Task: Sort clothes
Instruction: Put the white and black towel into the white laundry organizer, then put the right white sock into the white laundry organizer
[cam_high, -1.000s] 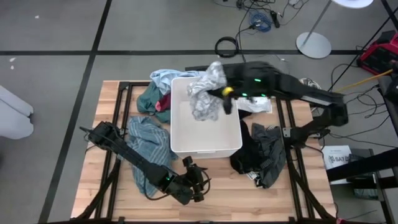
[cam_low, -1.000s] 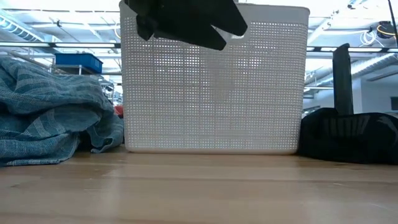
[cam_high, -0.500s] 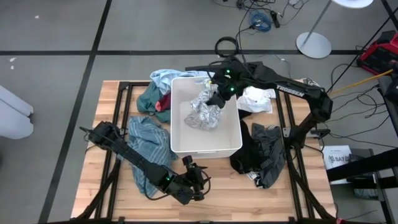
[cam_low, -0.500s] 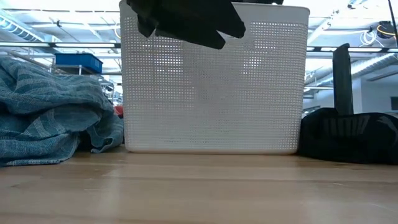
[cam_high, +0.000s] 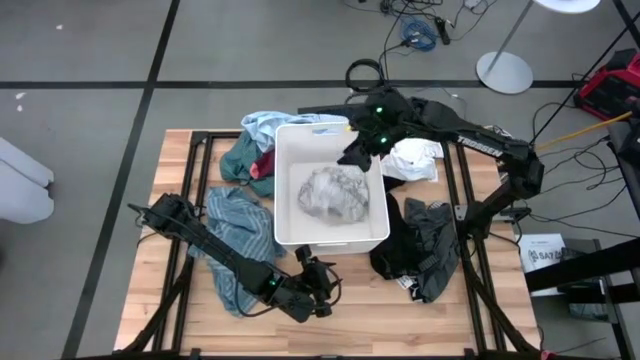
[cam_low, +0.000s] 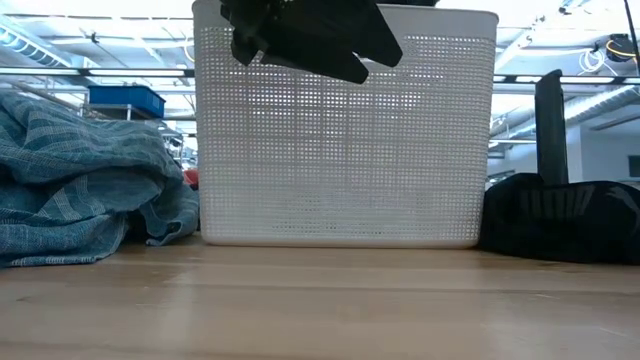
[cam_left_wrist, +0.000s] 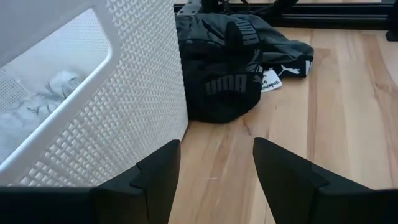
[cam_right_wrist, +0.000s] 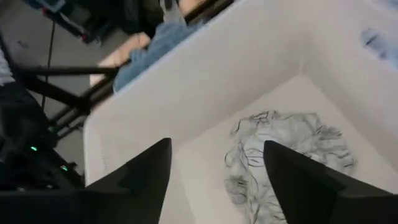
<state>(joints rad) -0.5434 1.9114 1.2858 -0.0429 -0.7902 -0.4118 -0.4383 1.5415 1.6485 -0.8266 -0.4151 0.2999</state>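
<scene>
A white-grey garment (cam_high: 335, 192) lies crumpled on the floor of the white bin (cam_high: 283, 215), also seen in the right wrist view as the garment (cam_right_wrist: 283, 149). My right gripper (cam_high: 356, 150) hovers open above the bin's far right corner, touching nothing. My left gripper (cam_high: 318, 290) stands open near the table's front edge, just in front of the bin's near wall (cam_left_wrist: 124, 106). A teal striped cloth (cam_high: 235, 240) lies left of the bin. Black and dark grey clothes (cam_high: 420, 250) lie to its right.
A white garment (cam_high: 410, 160) lies right of the bin's far corner. Light blue (cam_high: 265, 125), teal (cam_high: 240, 160) and red (cam_high: 265, 165) clothes are heaped at its far left. Bare wood shows along the table's near edge (cam_low: 330, 310).
My right gripper has let go of the white-grey garment, which hung above the bin a second ago. It has fallen and now lies crumpled on the bin's floor. The gripper has stayed over the bin's far right corner.
</scene>
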